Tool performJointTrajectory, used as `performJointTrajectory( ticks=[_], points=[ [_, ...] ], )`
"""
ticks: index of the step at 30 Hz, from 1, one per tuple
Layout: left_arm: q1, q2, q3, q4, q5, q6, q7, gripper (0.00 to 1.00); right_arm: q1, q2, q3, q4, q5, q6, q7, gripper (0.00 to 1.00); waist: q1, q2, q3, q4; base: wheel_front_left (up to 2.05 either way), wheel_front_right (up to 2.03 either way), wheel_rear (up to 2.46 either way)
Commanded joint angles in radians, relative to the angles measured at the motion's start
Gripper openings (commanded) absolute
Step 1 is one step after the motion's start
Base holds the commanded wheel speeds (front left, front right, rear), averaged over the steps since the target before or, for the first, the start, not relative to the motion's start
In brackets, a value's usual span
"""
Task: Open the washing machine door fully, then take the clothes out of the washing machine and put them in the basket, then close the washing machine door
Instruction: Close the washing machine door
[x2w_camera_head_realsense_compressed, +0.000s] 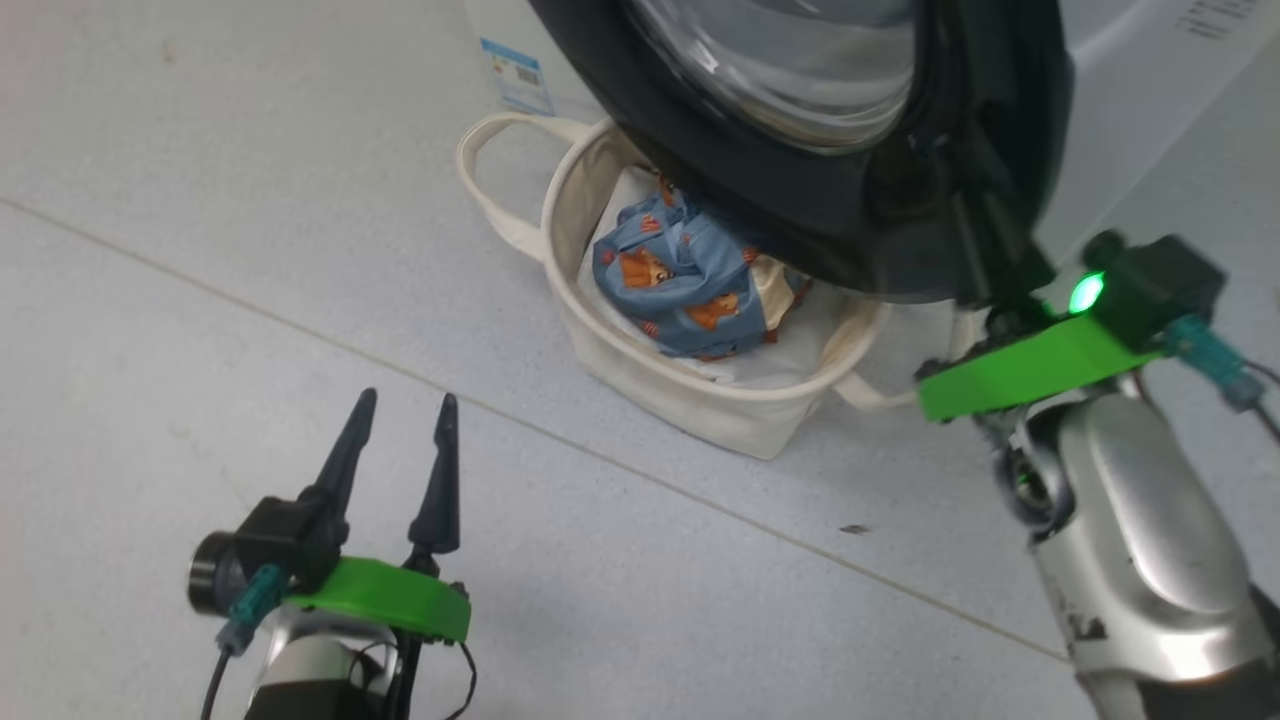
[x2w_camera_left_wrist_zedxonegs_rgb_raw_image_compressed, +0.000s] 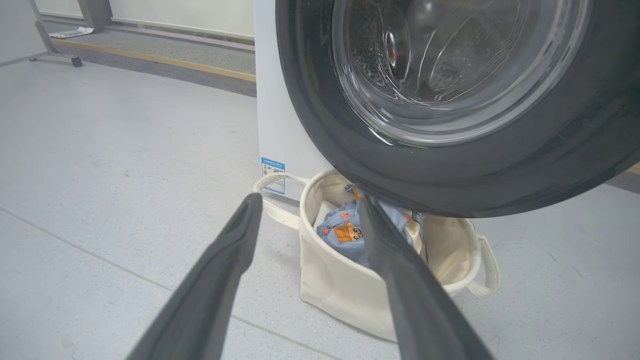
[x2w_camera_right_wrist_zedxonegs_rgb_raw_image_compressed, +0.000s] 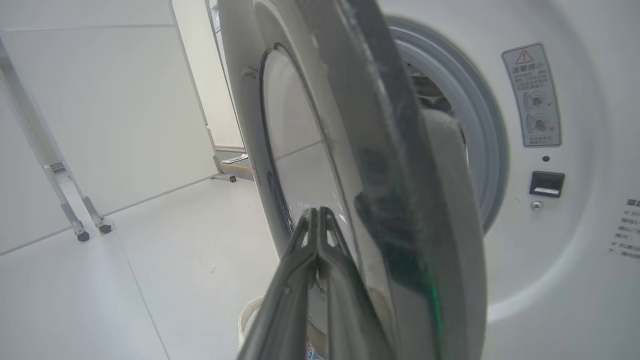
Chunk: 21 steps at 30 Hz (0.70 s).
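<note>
The left gripper (x2w_camera_head_realsense_compressed: 408, 396) hangs low over the grey floor (x2w_camera_head_realsense_compressed: 200, 200) with its two dark tapered fingers spread wide apart. Ahead of its fingertips stands the basket (x2w_camera_head_realsense_compressed: 700, 400), a cream canvas tub with soft walls and loop handles. The clothes (x2w_camera_head_realsense_compressed: 680, 285) lie bundled inside it: light-blue fabric printed with orange bears, resting on a plain white cloth (x2w_camera_head_realsense_compressed: 790, 350). In the left wrist view the basket (x2w_camera_left_wrist_zedxonegs_rgb_raw_image_compressed: 340, 295) and the clothes (x2w_camera_left_wrist_zedxonegs_rgb_raw_image_compressed: 340, 232) sit between and just beyond the fingers, partly behind one of them. The door (x2w_camera_head_realsense_compressed: 800, 220), a round glossy black ring around bulging clear glass, stands above and ahead of this gripper and overhangs the basket's far rim. The right gripper (x2w_camera_right_wrist_zedxonegs_rgb_raw_image_compressed: 317, 212) has its fingers pressed together along their length. Its tips lie at the shiny outer face of the door (x2w_camera_right_wrist_zedxonegs_rgb_raw_image_compressed: 380, 150); contact cannot be confirmed. The door stands partly open, and to the right of this gripper the grey rubber gasket (x2w_camera_right_wrist_zedxonegs_rgb_raw_image_compressed: 480, 150) and the smooth white washing machine (x2w_camera_right_wrist_zedxonegs_rgb_raw_image_compressed: 550, 250) show behind the door's edge.
</note>
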Motion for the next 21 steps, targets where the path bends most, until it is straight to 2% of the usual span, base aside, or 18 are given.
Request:
performJointTrajectory(
  ticks=[1, 13, 21],
  points=[
    [-0.025, 0.009, 0.022, -0.033, -0.004, 0.007, -0.012, 1.00, -0.031, 0.005, 0.003, -0.028, 0.009, 0.000, -0.012, 0.00, 0.0000, 0.0000, 0.014, 0.014, 0.00, 0.00, 0.00],
    [-0.058, 0.008, -0.043, -0.045, -0.036, 0.043, -0.012, 1.00, -0.119, -0.046, -0.097, -0.015, 0.030, 0.000, -0.012, 0.00, 0.0000, 0.0000, 0.085, 0.058, 0.00, 0.00, 0.00],
    [-0.081, 0.008, -0.070, -0.056, -0.042, 0.056, -0.012, 1.00, -0.213, -0.061, -0.179, 0.033, 0.099, 0.000, -0.012, 0.00, 0.0000, 0.0000, 0.137, 0.072, 0.00, 0.00, 0.00]
  ],
)
